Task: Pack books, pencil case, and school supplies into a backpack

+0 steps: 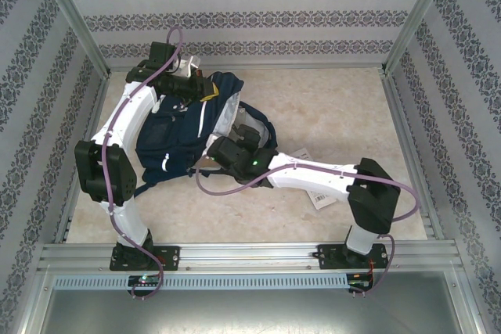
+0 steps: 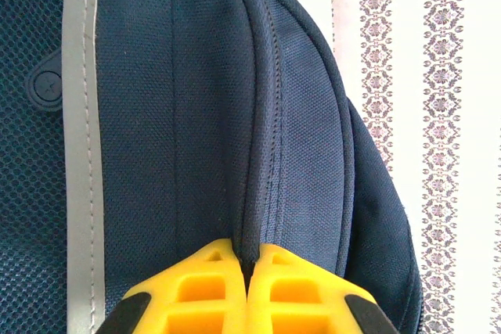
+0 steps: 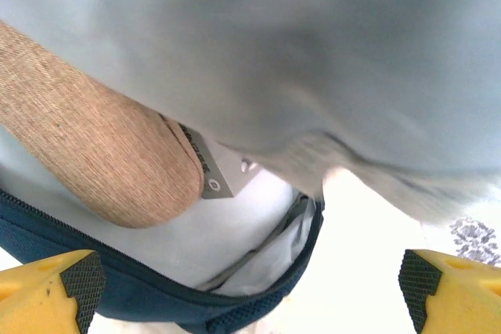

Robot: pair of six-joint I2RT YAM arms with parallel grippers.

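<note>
Clamped on backpack (image 2: 203, 115) fold at left gripper (image 2: 249, 262); spread wide at right gripper (image 3: 250, 279), clear of pencil case (image 3: 94, 146) inside.

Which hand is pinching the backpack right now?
The left hand, its yellow fingers closed on a fold of the navy backpack. The right hand is spread wide at its opening, the tan pencil case lying inside, ungripped.

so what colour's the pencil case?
Tan-brown, plain. The pencil case shows best in the right wrist view.

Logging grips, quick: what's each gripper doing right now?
Left gripper: closed on a fold of the backpack.
Right gripper: open, holding nothing.
</note>
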